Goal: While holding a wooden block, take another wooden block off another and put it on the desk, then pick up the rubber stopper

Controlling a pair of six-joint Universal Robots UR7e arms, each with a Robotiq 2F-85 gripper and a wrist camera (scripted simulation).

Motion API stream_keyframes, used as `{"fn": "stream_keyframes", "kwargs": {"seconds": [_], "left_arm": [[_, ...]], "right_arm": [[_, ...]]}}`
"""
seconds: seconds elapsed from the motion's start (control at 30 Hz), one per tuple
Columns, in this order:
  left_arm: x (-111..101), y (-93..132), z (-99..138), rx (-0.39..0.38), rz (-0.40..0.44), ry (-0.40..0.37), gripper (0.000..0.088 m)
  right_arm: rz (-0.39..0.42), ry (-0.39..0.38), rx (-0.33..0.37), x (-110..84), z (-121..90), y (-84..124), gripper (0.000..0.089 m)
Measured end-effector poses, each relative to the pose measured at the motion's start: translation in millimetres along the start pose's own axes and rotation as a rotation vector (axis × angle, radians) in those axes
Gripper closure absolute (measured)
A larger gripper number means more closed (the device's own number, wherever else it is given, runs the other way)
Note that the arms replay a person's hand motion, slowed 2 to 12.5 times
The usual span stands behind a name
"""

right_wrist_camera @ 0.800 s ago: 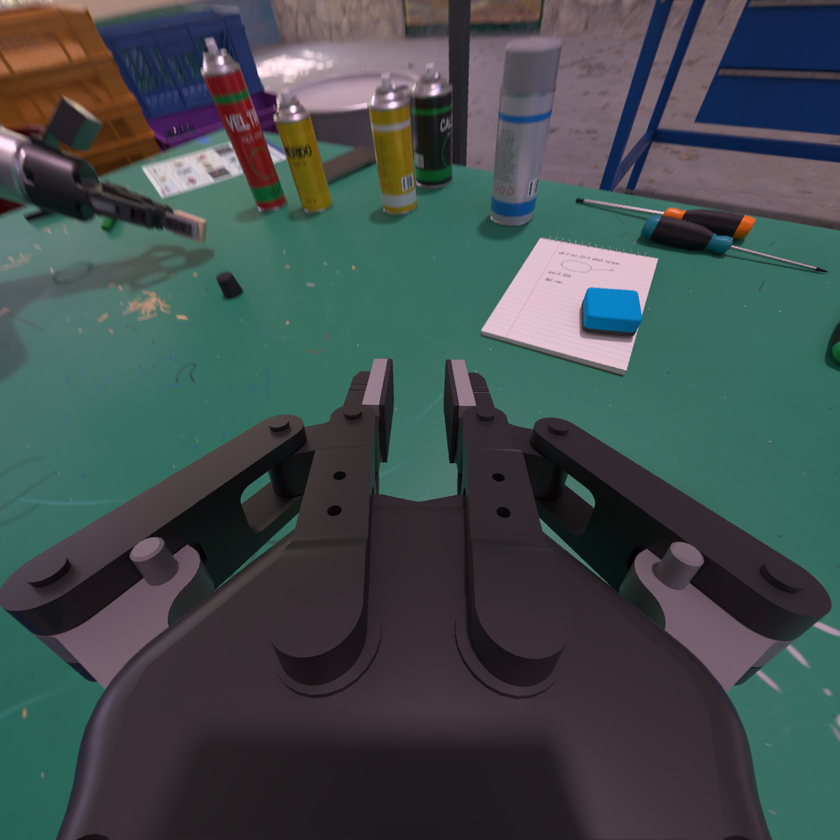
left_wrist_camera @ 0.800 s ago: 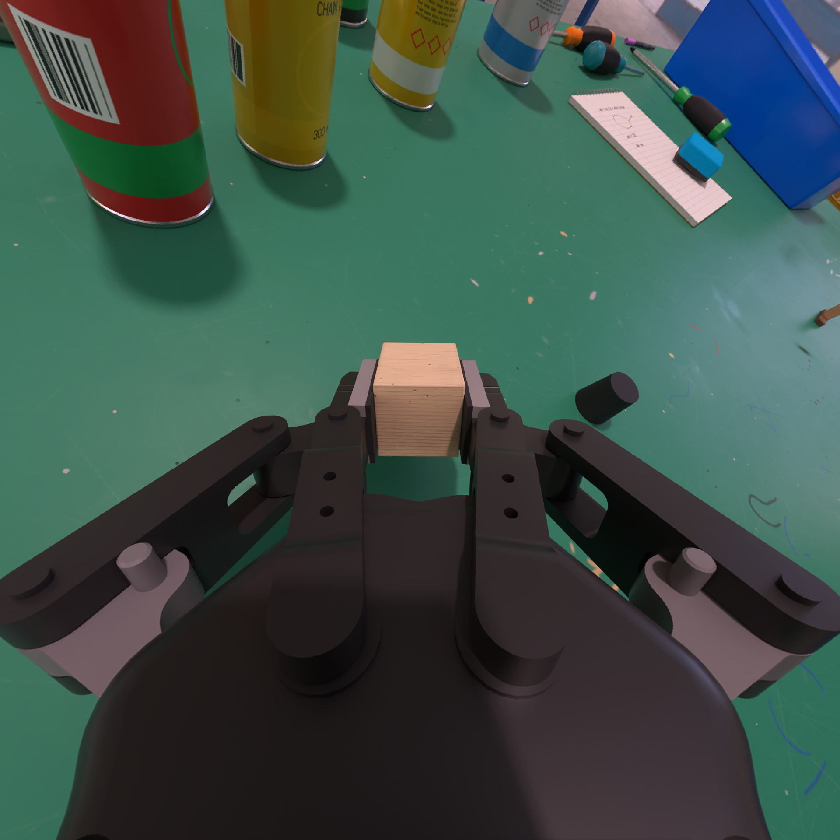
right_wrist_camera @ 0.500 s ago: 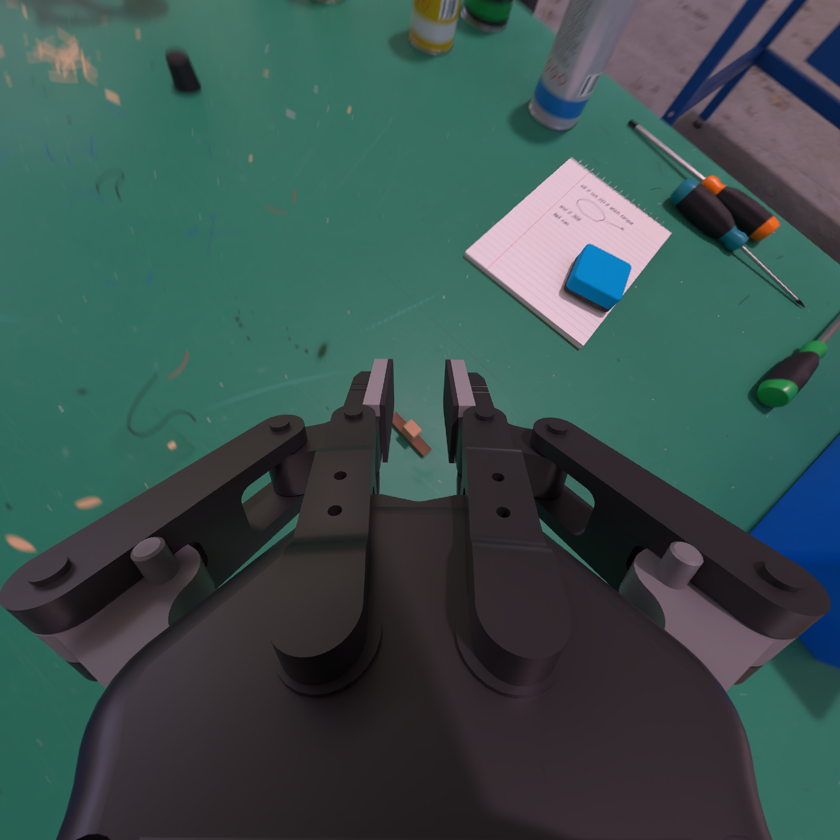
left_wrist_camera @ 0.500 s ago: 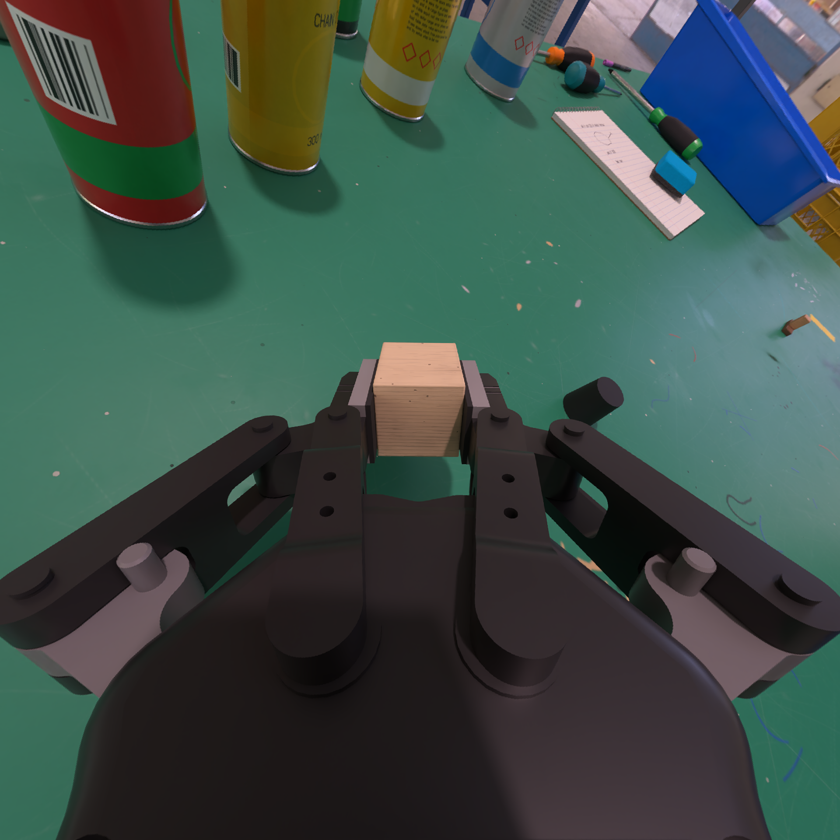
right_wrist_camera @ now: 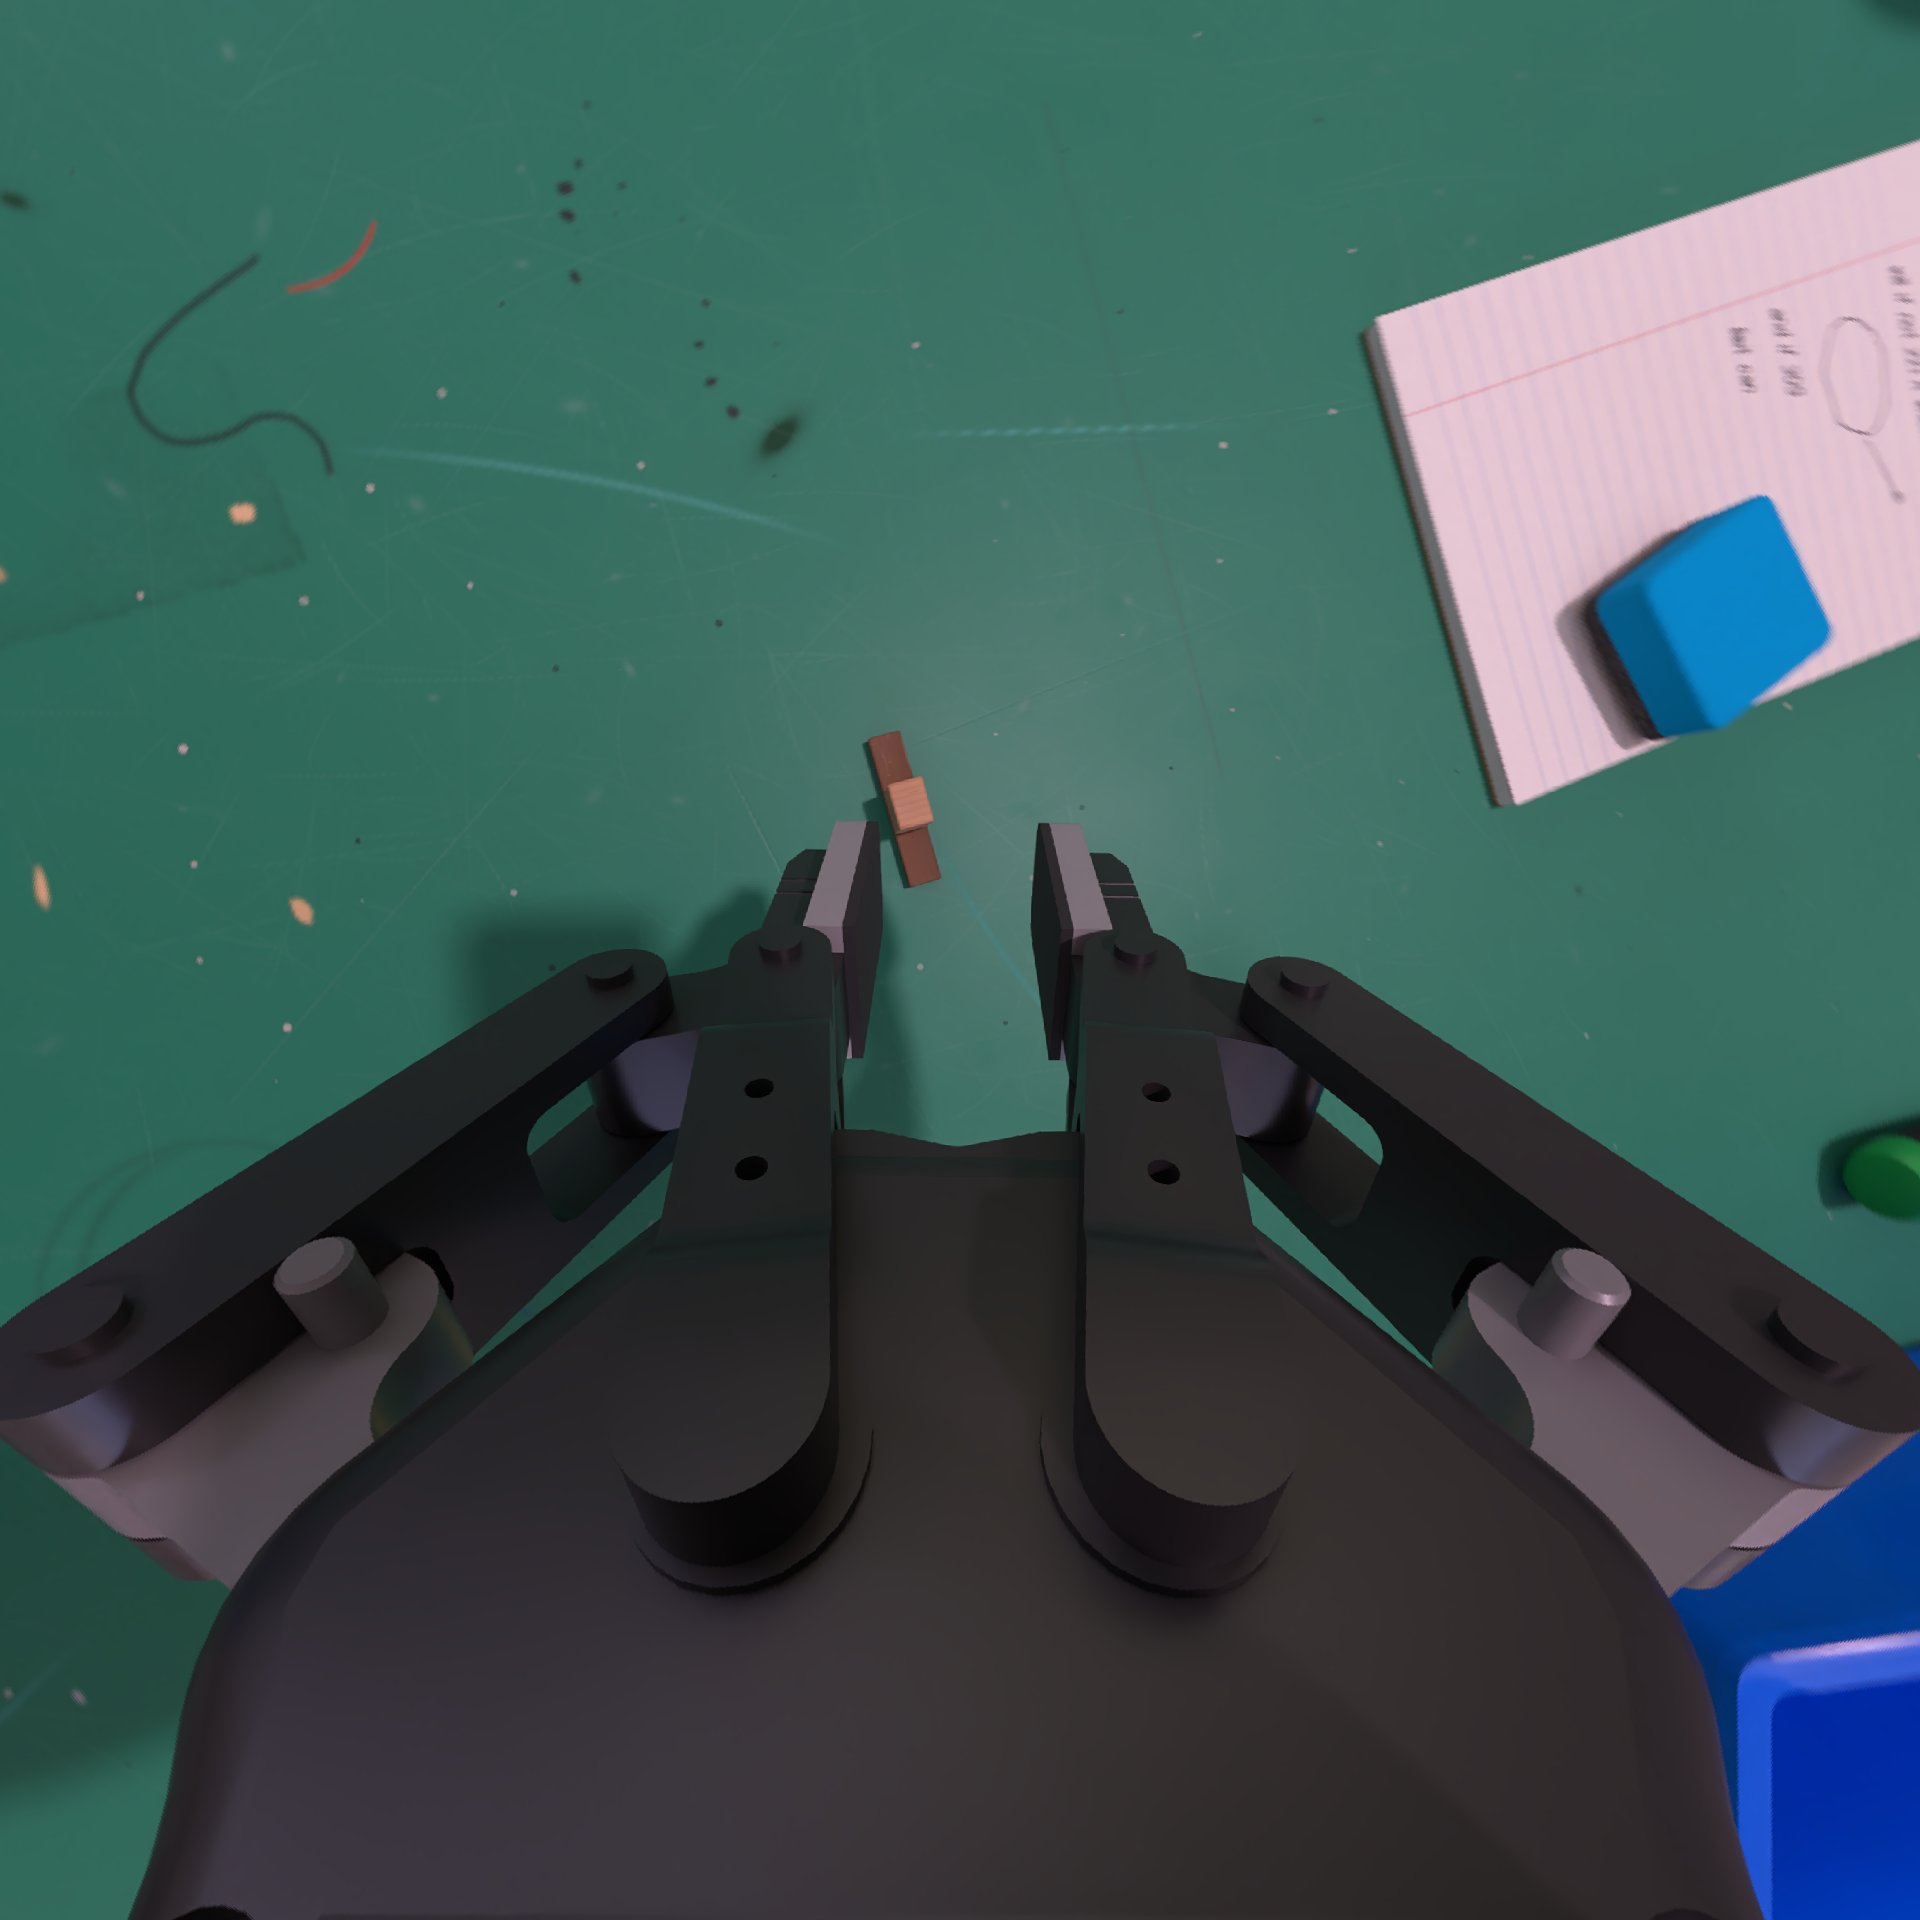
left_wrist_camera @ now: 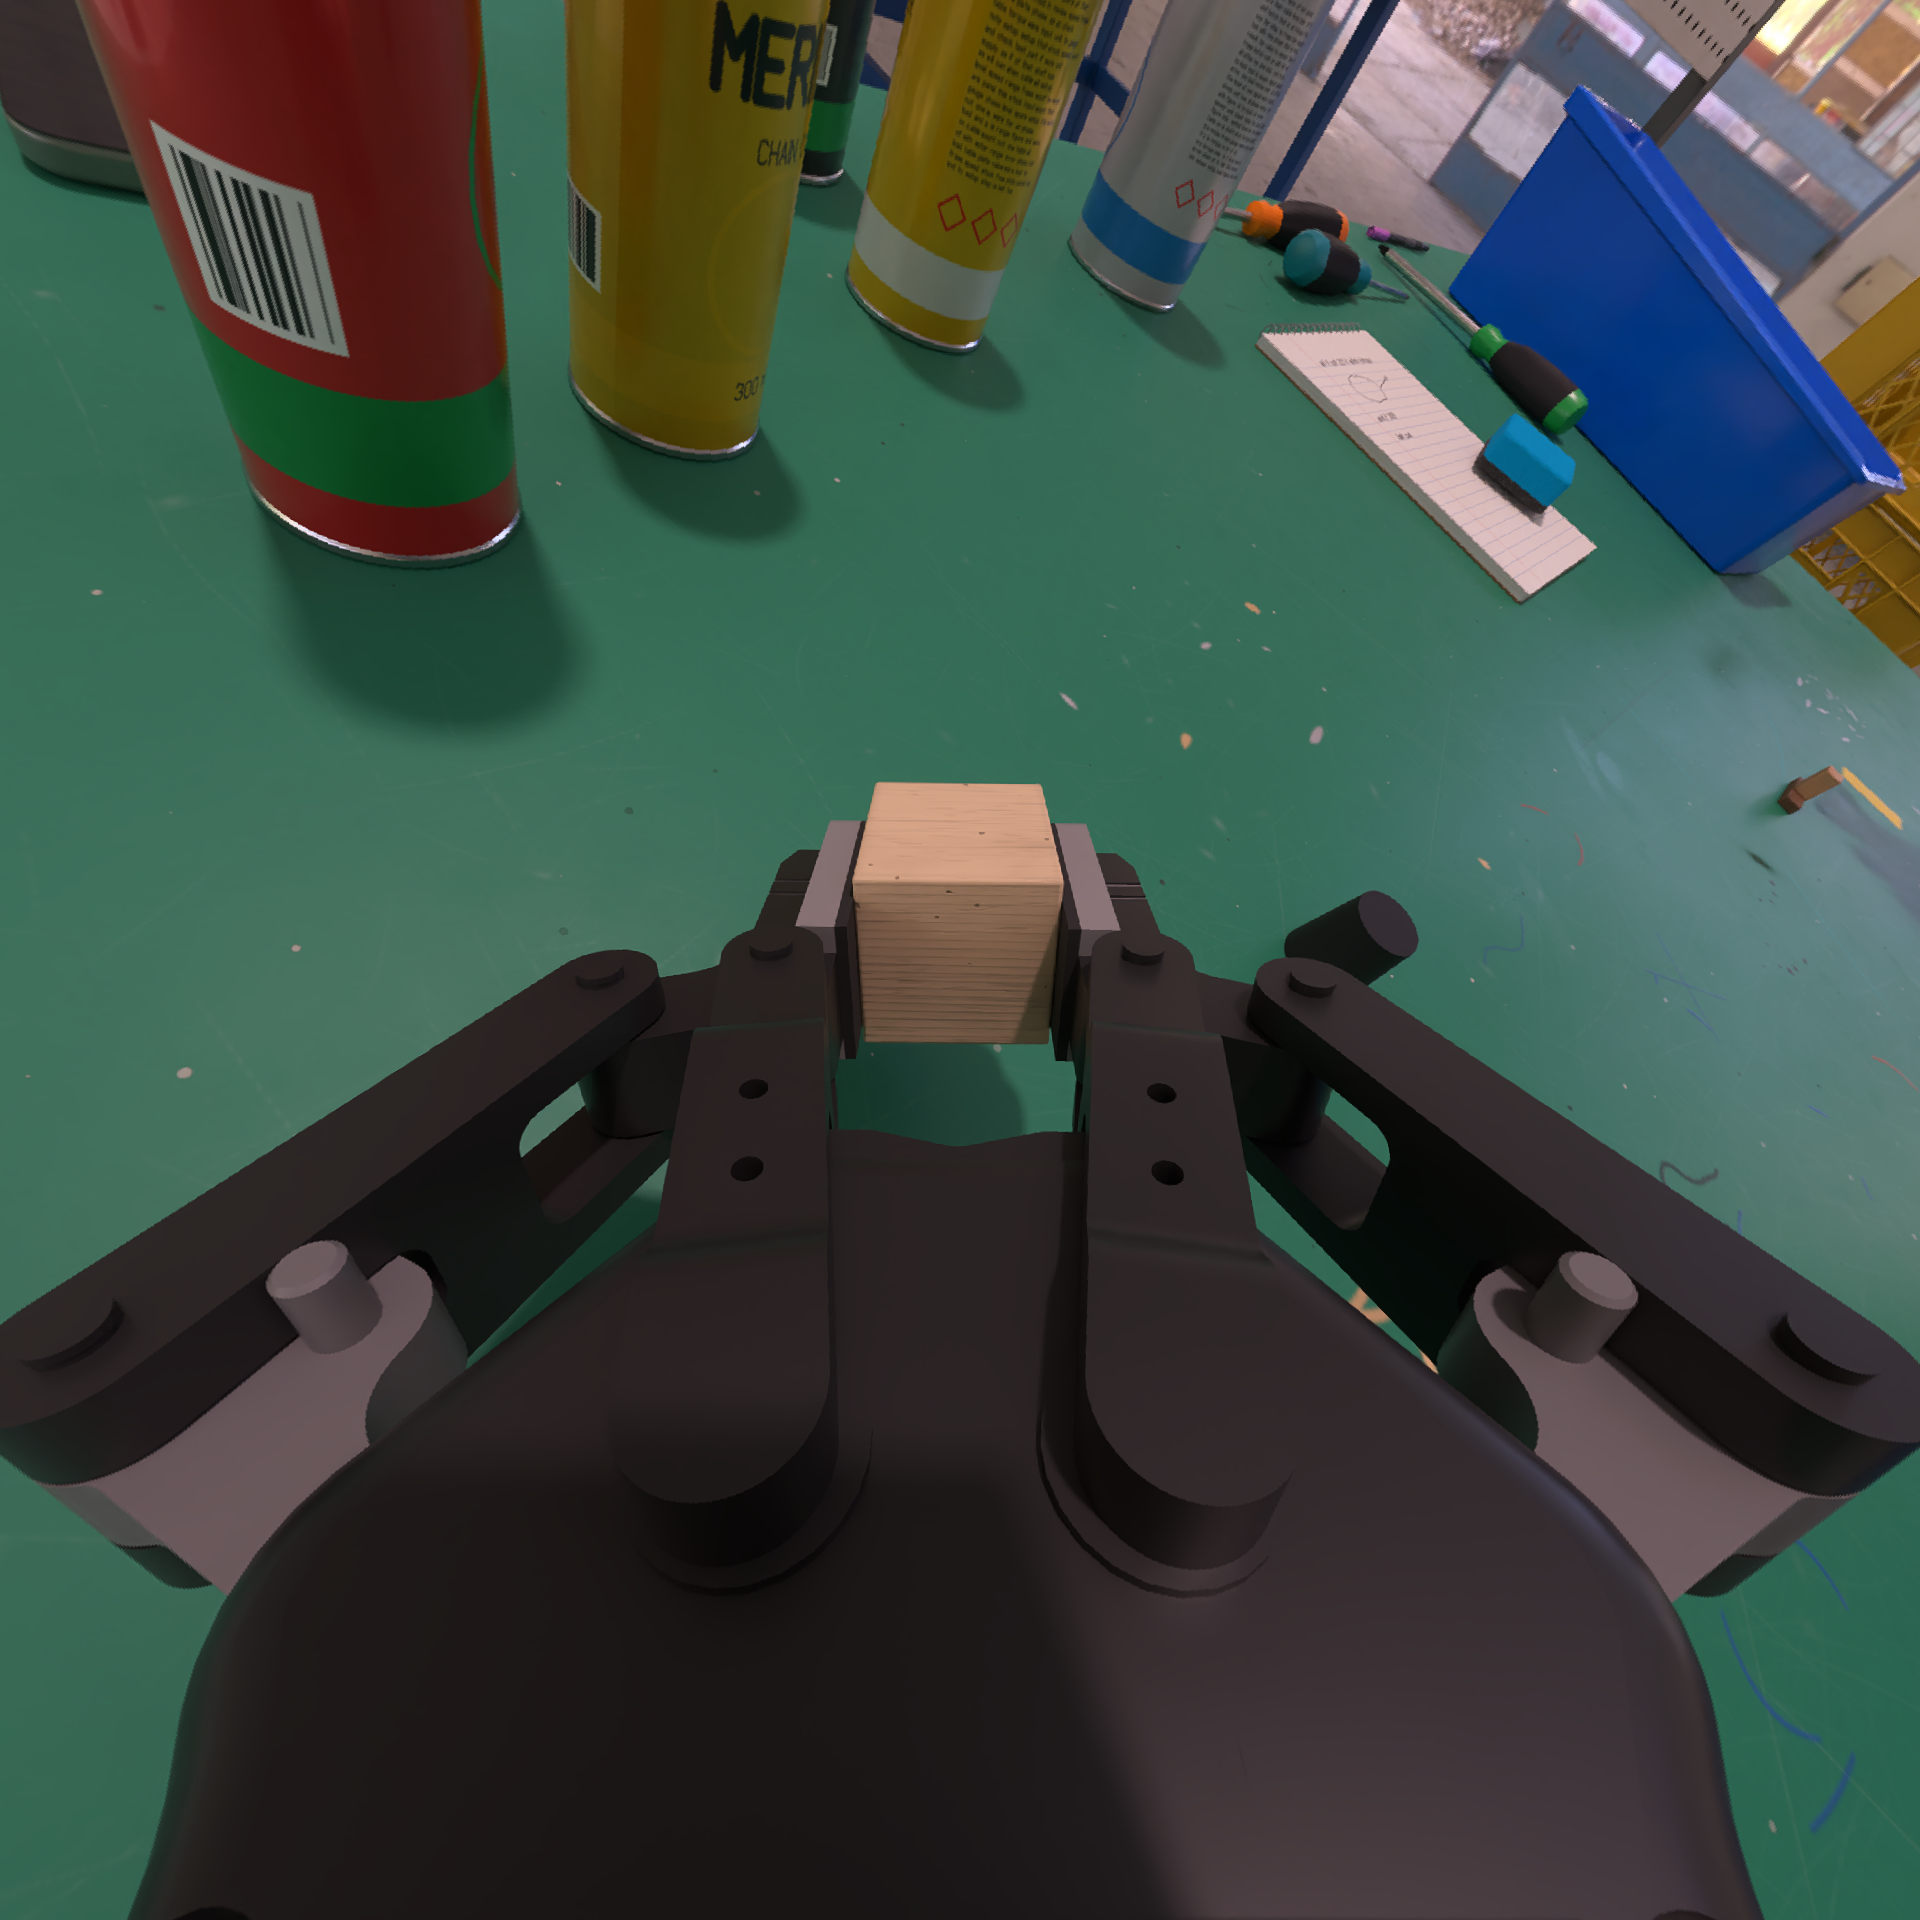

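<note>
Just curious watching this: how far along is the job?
Done: the left pincer grips a wooden block. In hand: the open right pincer hangs over the small block stacked on the brown block. Left: unstacking it, then picking up the rubber stopper.

Both grippers look alike: the left gripper and right gripper have a rounded matte black housing filling the lower frame, black linkage bars with round pins, pale grey knuckles with stub pegs, paired screw holes, and flat grey pads.
</note>
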State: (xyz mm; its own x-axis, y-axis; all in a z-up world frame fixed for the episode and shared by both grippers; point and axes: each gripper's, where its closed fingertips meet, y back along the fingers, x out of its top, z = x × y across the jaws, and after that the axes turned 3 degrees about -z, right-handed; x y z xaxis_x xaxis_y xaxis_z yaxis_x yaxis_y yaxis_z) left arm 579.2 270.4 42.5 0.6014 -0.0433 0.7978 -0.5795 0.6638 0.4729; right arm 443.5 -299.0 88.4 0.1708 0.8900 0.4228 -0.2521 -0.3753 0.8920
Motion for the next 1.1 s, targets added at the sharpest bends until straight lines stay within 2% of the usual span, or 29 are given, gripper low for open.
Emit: {"fn": "stream_keyframes", "kwargs": {"seconds": [0.37,0.53,0.8,1.1], "left_arm": [[0.9,0.8,-1.1,0.023,0.009,-0.011,0.0597],[-0.1,-0.2,-1.3,0.023,-0.001,-0.010,0.0597],[-2.2,-2.3,-1.9,0.013,-0.022,0.006,0.0597],[-2.5,-2.7,-2.7,0.004,-0.026,0.022,0.0597]], "right_arm": [[-0.078,0.132,0.173,-4.1,-5.0,-30.3,0.0516],[-0.094,0.168,0.229,-5.4,-9.0,-41.4,0.0508],[-0.104,0.213,0.285,-7.6,-15.3,-53.7,0.0507],[-0.082,0.228,0.294,-7.1,-15.2,-62.2,0.0506]]}}
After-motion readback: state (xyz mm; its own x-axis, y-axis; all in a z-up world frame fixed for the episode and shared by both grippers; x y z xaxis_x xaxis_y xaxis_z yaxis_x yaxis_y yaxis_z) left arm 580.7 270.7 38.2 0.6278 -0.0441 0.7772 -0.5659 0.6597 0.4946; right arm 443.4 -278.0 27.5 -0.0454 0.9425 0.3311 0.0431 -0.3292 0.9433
